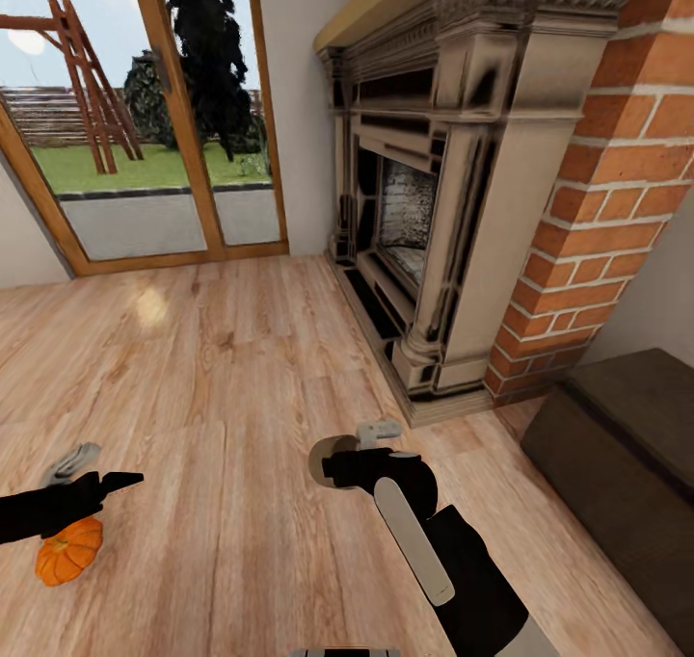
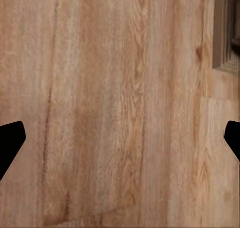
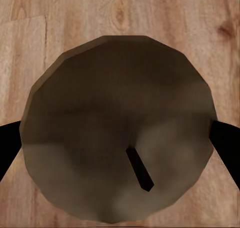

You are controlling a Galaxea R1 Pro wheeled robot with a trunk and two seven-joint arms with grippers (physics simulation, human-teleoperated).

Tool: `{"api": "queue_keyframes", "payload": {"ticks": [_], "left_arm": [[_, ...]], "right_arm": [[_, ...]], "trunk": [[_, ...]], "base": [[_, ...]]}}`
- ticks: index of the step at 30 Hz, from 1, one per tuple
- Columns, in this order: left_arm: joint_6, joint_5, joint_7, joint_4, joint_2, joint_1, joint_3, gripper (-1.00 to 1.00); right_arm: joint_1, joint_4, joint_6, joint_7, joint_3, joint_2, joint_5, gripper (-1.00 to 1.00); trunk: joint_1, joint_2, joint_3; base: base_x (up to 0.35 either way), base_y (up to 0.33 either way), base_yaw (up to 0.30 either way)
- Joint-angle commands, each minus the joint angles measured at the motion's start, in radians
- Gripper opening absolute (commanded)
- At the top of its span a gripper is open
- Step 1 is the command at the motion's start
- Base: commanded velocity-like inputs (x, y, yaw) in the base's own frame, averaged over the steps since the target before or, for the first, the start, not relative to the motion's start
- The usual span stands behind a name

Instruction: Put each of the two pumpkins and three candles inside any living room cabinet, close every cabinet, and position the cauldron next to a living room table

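Right hand point(image 1: 339, 468) clamps a brownish round candle point(image 3: 117, 130) with a dark wick, probably light, rigid and waxy-slick; grip its sides. Left hand point(image 1: 92, 484), fingers spread empty, hovers over bare floor beside the ribbed orange pumpkin point(image 1: 67, 551) on the near-left wooden floor point(image 1: 222, 368).

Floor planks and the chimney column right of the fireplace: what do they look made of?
The floor looks like light-brown wood planks with a slightly glossy finish: grain streaks, board seams and a soft glare patch show. The chimney column looks like matte red-orange brick, laid in staggered courses with pale mortar lines.
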State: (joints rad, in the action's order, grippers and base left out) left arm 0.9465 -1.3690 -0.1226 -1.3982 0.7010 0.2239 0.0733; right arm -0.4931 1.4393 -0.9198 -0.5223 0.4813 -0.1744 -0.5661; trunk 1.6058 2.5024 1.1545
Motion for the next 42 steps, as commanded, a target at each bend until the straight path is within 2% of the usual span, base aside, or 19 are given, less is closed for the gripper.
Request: {"api": "queue_keyframes", "payload": {"ticks": [1, 12, 18, 42], "left_arm": [[0.004, -0.011, -0.010, -0.001, 0.000, 0.000, 0.004, 1.00], [0.005, -0.011, -0.011, 0.001, 0.000, 0.000, 0.008, 1.00], [0.005, -0.010, -0.011, 0.001, 0.000, 0.000, 0.008, 1.00], [0.005, -0.009, -0.011, 0.001, 0.000, 0.000, 0.003, 1.00]], "right_arm": [[-0.001, 0.001, -0.001, -0.011, 0.001, 0.000, -0.012, -1.00], [-0.001, 0.000, -0.001, -0.010, 0.000, 0.000, -0.012, -1.00], [-0.001, 0.000, -0.001, -0.010, 0.000, 0.000, -0.012, -1.00], [-0.001, -0.022, -0.001, -0.010, 0.000, 0.000, -0.012, -1.00]], "trunk": [[-0.001, 0.000, -0.002], [-0.007, -0.004, -0.030], [-0.030, -0.046, -0.041], [-0.122, -0.214, -0.084]], "base": [[-0.262, 0.000, -0.190], [-0.340, 0.000, -0.180], [-0.153, 0.000, -0.174], [-0.002, 0.000, -0.173]]}}
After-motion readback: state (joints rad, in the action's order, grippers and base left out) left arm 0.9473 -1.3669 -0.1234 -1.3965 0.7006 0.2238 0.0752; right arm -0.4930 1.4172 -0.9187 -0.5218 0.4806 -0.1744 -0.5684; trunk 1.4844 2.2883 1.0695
